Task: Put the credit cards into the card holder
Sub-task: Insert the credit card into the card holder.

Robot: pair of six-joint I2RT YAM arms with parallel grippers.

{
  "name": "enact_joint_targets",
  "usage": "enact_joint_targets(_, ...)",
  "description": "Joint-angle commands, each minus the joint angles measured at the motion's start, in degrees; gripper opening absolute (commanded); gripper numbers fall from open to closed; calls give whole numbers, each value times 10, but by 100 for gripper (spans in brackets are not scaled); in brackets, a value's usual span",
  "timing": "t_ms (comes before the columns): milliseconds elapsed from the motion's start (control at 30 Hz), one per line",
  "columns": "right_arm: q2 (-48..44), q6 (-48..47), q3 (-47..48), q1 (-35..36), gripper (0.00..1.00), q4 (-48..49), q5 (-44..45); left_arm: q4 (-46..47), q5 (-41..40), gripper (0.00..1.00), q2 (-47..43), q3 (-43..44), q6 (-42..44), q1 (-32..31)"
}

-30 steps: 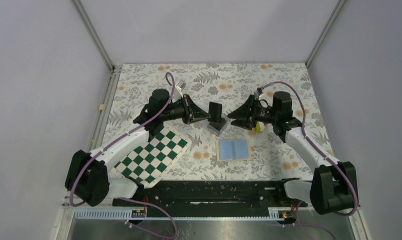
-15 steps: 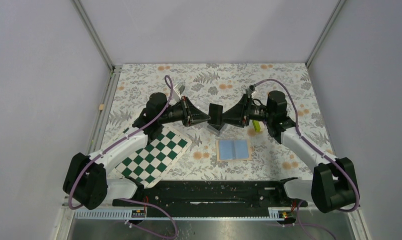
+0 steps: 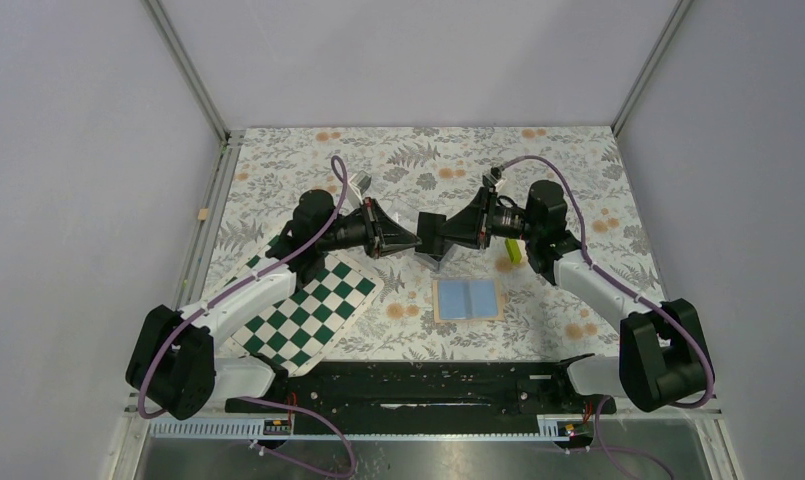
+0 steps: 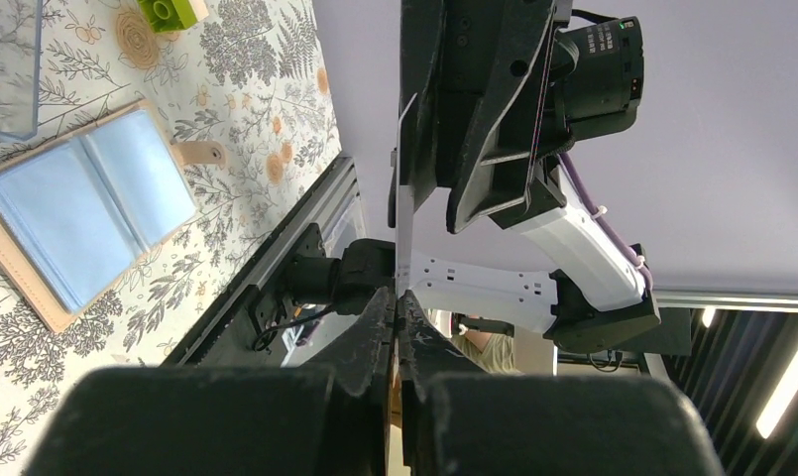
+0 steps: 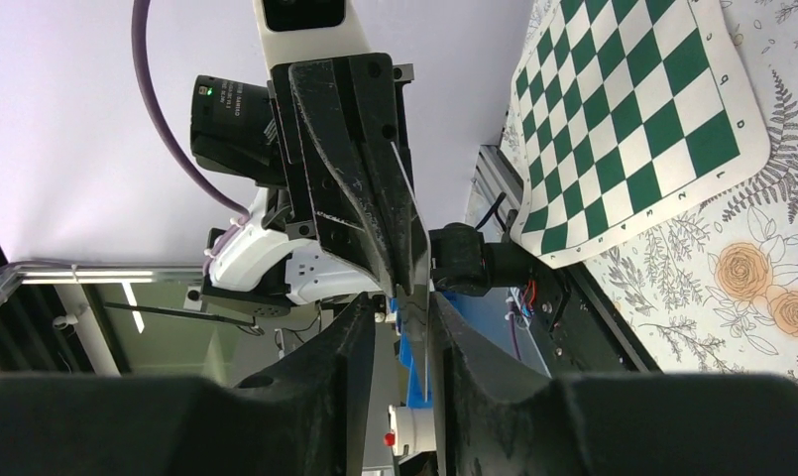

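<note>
Above mid-table, left gripper (image 3: pixel 415 243) clamps the card (image 3: pixel 432 226) by its left edge; right gripper (image 3: pixel 447 237) straddles the right edge, grip unclear tbh.

From above, whether the right hand (image 3: pixel 450 234) touches the card (image 3: pixel 431 228) is too small to tell, and its arm hides part of the green block (image 3: pixel 516 252). Both wrist views show the card only edge-on. The left one cuts the wallet (image 4: pixel 77 223) off at its left edge, the right one the chessboard (image 5: pixel 652 109) at the top.
</note>
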Motion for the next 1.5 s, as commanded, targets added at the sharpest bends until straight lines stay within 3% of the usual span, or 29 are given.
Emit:
enact_joint_targets(0,5,10,25,8,30,42,-5,38,17,0,-20,-4,-1,-1)
enact_joint_targets(133,7,10,24,13,24,42,-9,40,18,0,-18,-3,-2,-1)
enact_joint_targets(267,8,13,23,15,3,52,-13,42,21,3,-16,-3,-2,-1)
enact_joint_targets(400,5,-3,18,14,0,40,-23,33,16,36,-21,-12,8,-1)
enact_joint_targets(467,-8,-61,16,12,0,-20,-19,-6,-2,50,-30,-14,32,-1)
enact_joint_targets(567,-45,-183,10,-13,0,-193,18,-90,-40,62,-42,-14,86,-2)
enact_joint_targets(667,-84,-267,-12,-62,0,-302,43,-186,-94,66,-40,-12,133,-10)
enact_joint_targets(800,-124,-342,-50,-135,0,-403,55,-221,-142,66,-4,-24,147,-41)
enact_joint_targets(967,-126,-432,-56,-165,0,-505,101,-221,-190,61,70,-18,146,-94)
enact_joint_targets(1200,-91,-480,-57,-166,0,-519,145,-191,-223,43,154,3,139,-122)
enact_joint_targets(1467,-30,-484,-70,-165,0,-462,132,-159,-225,30,225,14,133,-128)
